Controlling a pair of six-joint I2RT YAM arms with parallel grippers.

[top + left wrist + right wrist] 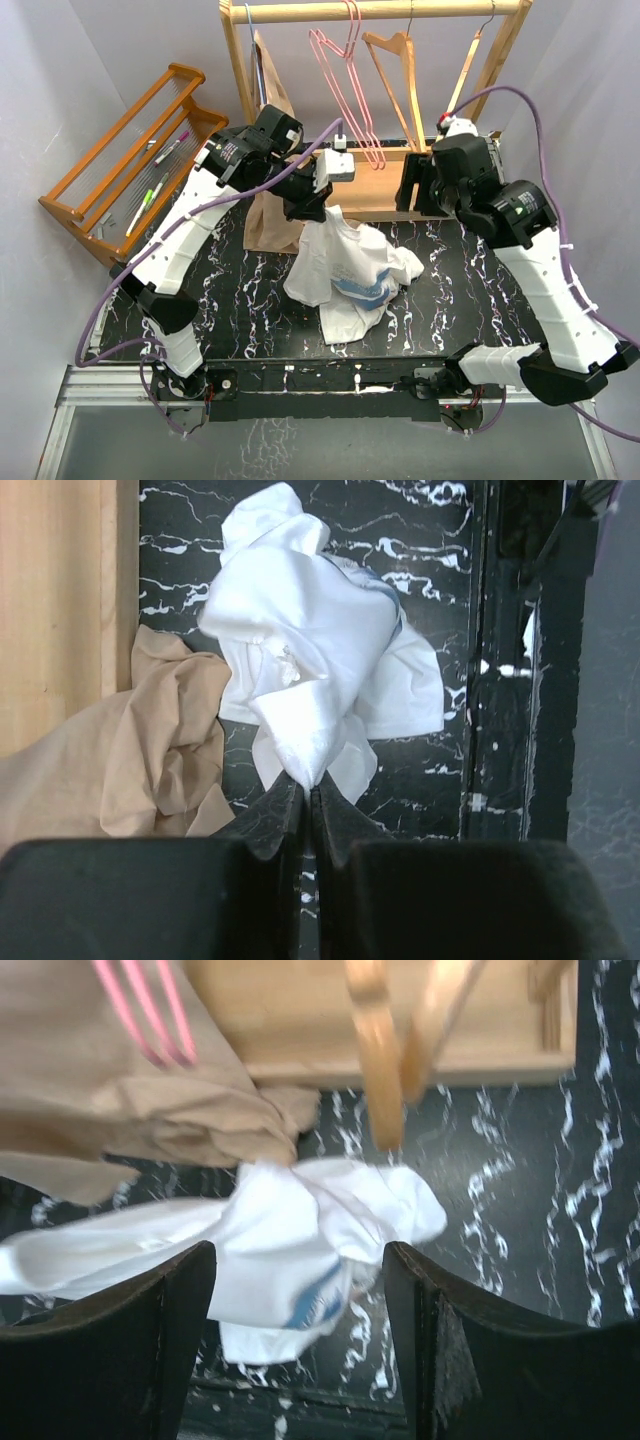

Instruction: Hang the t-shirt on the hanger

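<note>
The white t-shirt with a blue print hangs crumpled from my left gripper, its lower part resting on the black marbled table. In the left wrist view the left gripper is shut on a pinch of the t-shirt. My right gripper stands open high at the back right, beside the rack; in its wrist view the right gripper is wide with nothing between its fingers, the t-shirt lying below. The pink hanger hangs on the wooden rail, its pink wires seen from the right wrist.
A beige-tan garment droops from the wooden rack beside the t-shirt. Light-wood hangers hang right of the pink one. An orange wooden rack with pens stands at the left.
</note>
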